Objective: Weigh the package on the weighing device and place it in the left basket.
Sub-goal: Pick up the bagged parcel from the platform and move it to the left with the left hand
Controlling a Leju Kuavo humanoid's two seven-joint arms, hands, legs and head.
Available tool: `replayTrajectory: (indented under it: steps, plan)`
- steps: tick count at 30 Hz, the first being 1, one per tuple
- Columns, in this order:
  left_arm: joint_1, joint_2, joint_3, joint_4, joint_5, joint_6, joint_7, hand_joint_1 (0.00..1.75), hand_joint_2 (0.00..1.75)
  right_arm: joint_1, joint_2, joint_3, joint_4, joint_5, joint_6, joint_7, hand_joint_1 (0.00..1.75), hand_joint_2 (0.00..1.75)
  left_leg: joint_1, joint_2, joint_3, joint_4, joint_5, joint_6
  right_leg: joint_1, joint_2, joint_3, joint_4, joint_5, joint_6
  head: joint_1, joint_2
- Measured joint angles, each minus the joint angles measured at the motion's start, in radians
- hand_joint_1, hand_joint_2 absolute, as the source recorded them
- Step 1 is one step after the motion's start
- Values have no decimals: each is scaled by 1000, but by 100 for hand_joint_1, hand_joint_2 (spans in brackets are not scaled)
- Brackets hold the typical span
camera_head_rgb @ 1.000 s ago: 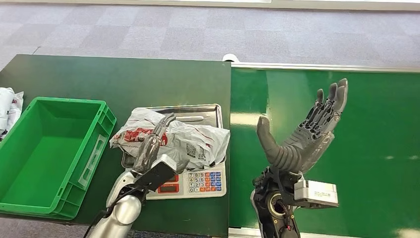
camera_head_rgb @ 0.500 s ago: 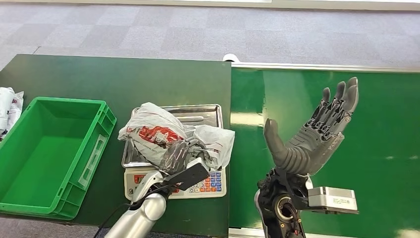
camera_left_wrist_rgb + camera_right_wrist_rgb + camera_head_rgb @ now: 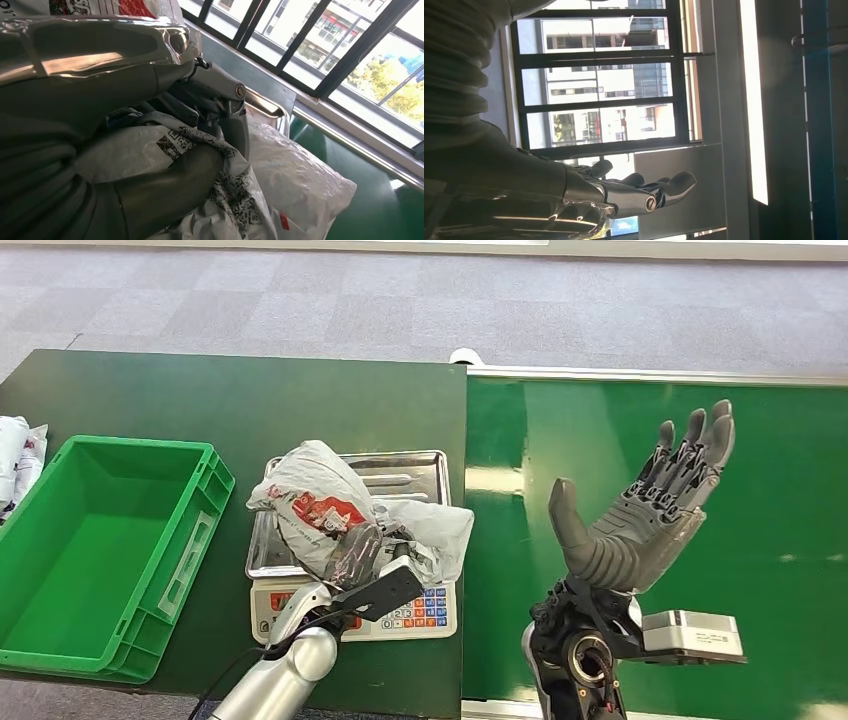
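Gripping package (image 3: 330, 515) over scale (image 3: 400, 610) tray, left hand (image 3: 362, 552), basket (image 3: 60, 640) nearby

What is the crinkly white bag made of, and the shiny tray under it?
The crumpled white package with red print, gripped by the left hand, looks like thin glossy plastic film: it wrinkles and catches light. The silver rectangular scale tray seems to be polished metal, probably stainless steel, given its mirror-like reflections.

digits on scale (image 3: 352, 605) keypad, package (image 3: 330, 515) print unreadable
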Motion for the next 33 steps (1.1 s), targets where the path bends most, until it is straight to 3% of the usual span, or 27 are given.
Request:
replayTrajectory:
  steps: [2,4,8,11,14,19,24,28,33]
  plan:
    - [7,-1,5,-5,43,27,-42,172,175,3,-1,-2,-1,-2,-4,0,0,175,0,0,0,0,0,0,0,0,0,0,0,0,0,0]
    - [31,-4,19,-34,151,80,-135,174,175,7,-3,-3,-2,-3,-13,0,0,175,0,0,0,0,0,0,0,0,0,0,0,0,0,0]
    - [100,-1,43,-198,338,215,-323,175,175,12,-10,-7,-3,-4,-36,0,0,175,0,0,-1,0,0,0,0,0,-1,0,0,0,0,0]
    - [156,7,47,-371,350,343,-421,175,175,18,-11,-11,-3,1,-43,4,0,175,0,0,-2,0,0,0,0,0,-1,0,0,0,0,0]
    - [205,14,49,-551,302,431,-465,174,175,29,-12,-16,-3,9,-53,6,0,175,0,0,-2,0,0,0,0,0,-1,0,-1,0,0,0]
    - [255,10,62,-773,213,444,-470,173,175,39,-13,-20,-4,15,-68,6,0,175,0,0,-2,0,0,0,0,0,-1,0,0,0,0,0]
    - [258,-25,135,-906,132,444,-470,159,175,45,-13,-25,-13,29,-80,14,0,175,0,0,0,0,0,0,0,0,0,0,0,0,0,0]
    - [235,-38,237,-854,167,444,-423,166,175,50,-13,-30,-25,44,-74,32,0,175,0,0,0,0,0,0,0,0,0,0,0,0,0,0]
    - [170,1,367,-643,138,444,-208,168,175,56,-13,-35,-28,76,-43,60,0,175,0,1,1,0,0,0,0,0,0,0,0,0,0,0]
